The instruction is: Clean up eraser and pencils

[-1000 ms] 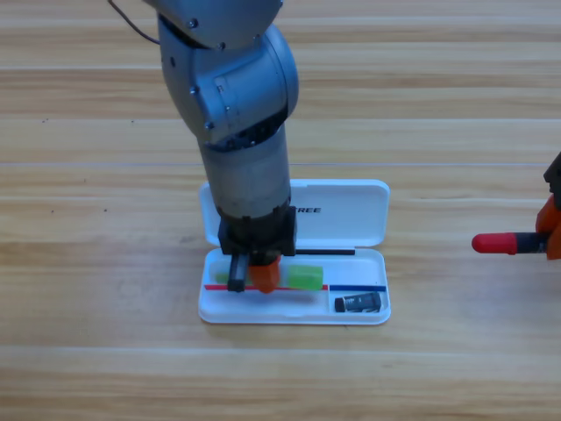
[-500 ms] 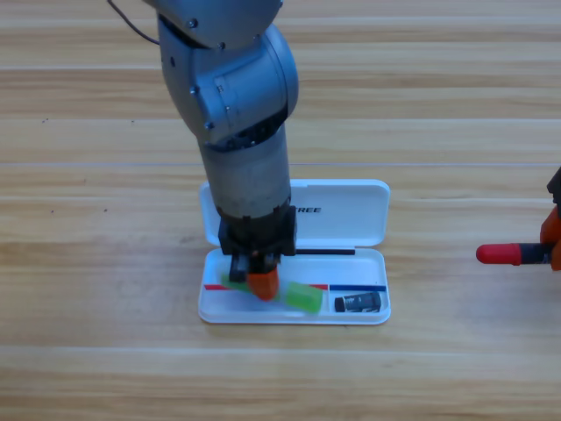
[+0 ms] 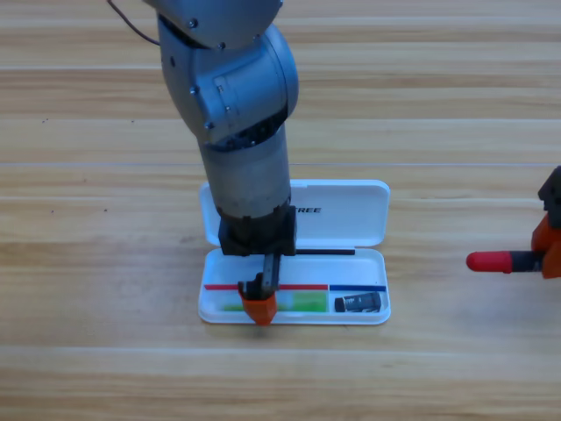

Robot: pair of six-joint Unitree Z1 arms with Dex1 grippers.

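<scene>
The green pencil (image 3: pixel 307 301) lies flat in the front tray of the open white case (image 3: pixel 379 317), along its length. My left gripper (image 3: pixel 261 296) points down over the pencil's middle, open, with one orange jaw in front of it. The eraser (image 3: pixel 359 303) sits in the tray's right end compartment. The black pencil (image 3: pixel 504 261), red end pointing left, hangs level above the table at the right edge, with my right gripper (image 3: pixel 549 253) shut on its far end and partly cut off by the picture's edge.
The case's lid (image 3: pixel 351 215) lies open flat behind the tray, partly hidden by the left arm (image 3: pixel 237 105), which comes down from the top edge. Bare wooden table (image 3: pixel 105 289) surrounds the case.
The green pencil went from held above the tray, through a tilt, to lying flat in it. The left gripper's front jaw swung forward and opened. The right gripper's pencil shifted slightly left.
</scene>
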